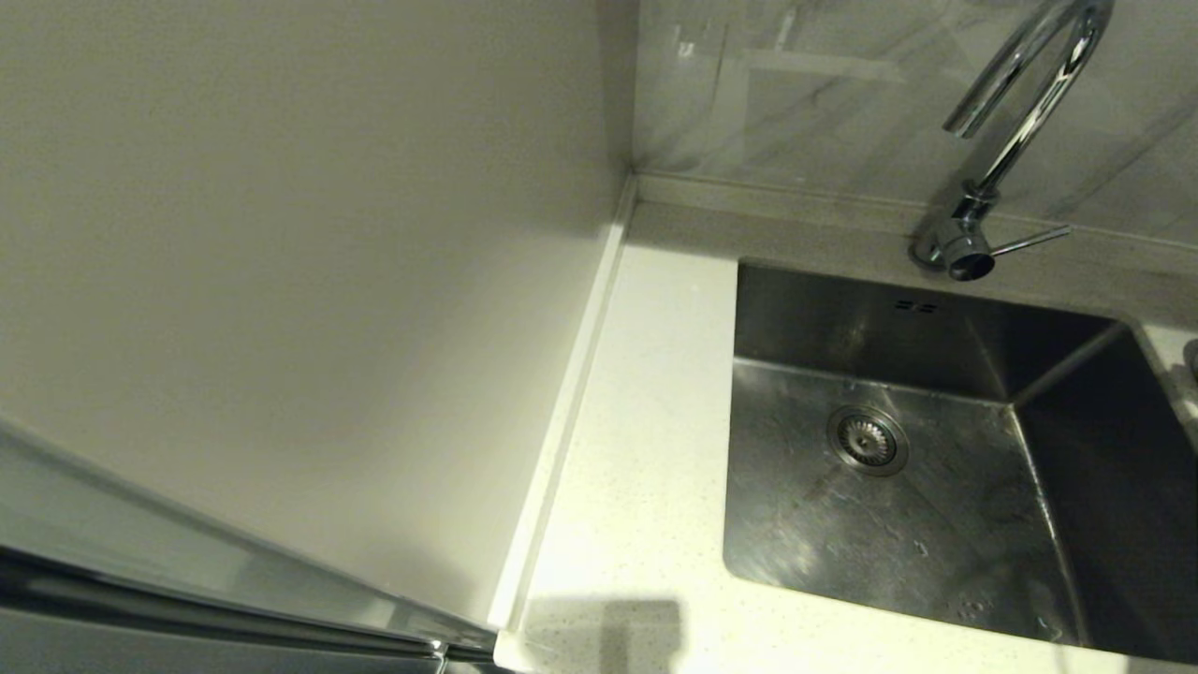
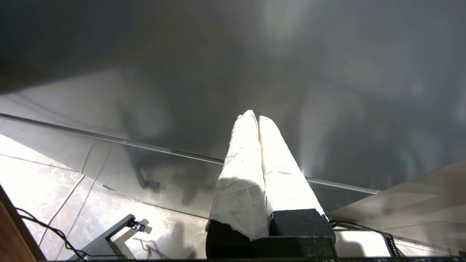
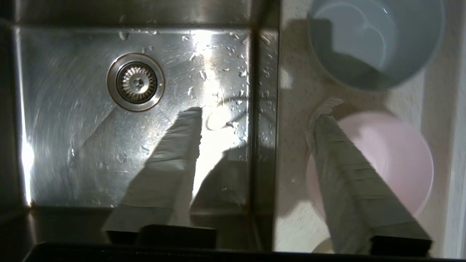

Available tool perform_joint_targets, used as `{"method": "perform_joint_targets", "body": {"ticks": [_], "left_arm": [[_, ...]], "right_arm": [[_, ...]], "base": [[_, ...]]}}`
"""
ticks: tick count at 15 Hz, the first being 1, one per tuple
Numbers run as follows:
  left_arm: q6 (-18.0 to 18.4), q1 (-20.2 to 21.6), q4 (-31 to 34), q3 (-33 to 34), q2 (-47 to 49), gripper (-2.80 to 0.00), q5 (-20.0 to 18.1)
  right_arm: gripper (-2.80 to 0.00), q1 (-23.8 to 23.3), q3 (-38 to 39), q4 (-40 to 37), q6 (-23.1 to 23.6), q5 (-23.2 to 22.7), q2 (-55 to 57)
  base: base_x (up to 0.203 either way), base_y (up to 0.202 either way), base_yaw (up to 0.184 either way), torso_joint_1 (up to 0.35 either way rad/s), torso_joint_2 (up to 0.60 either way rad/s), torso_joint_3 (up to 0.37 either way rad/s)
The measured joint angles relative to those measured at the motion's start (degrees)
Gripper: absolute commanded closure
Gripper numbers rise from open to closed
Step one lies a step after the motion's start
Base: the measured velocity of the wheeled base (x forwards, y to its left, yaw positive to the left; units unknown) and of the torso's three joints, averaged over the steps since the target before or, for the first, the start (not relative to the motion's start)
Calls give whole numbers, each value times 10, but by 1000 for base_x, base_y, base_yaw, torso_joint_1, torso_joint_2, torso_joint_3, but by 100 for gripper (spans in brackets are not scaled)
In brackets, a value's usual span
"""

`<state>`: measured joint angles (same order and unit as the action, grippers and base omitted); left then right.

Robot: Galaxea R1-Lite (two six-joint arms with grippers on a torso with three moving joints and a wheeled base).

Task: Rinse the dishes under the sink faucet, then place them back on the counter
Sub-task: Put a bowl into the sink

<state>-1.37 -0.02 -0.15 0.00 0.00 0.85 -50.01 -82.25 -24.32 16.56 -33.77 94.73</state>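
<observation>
Right wrist view — right hand (image 3: 255,112) spread over pink bowl (image 3: 393,160).

The left pincer (image 2: 257,120) has two long tapered fingers (image 2: 242,171) wrapped in creased white tape, each seated in a black, coarse-textured block. The right pincer (image 3: 255,116) has two long tapered fingers (image 3: 349,182) in the same pale wrapping, with crosswise bands visible along one finger. Each finger ends at a dark rectangular mount on a black housing bar.
</observation>
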Motion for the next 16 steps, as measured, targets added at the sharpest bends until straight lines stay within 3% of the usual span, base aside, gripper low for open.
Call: {"method": "perform_joint_targets", "body": {"ticks": [5,9,16], "left_arm": [[0,0,0,0,0,0,0],[0,0,0,0,0,0,0],[0,0,0,0,0,0,0]], "right_arm": [[-280,-28,-24,49,78,-77,78],[-280,-27,-37,105,131,-36,114],[-280,-22,-71,104,192,-31,161]], "base": [[0,0,0,0,0,0],[0,0,0,0,0,0],[0,0,0,0,0,0]]}}
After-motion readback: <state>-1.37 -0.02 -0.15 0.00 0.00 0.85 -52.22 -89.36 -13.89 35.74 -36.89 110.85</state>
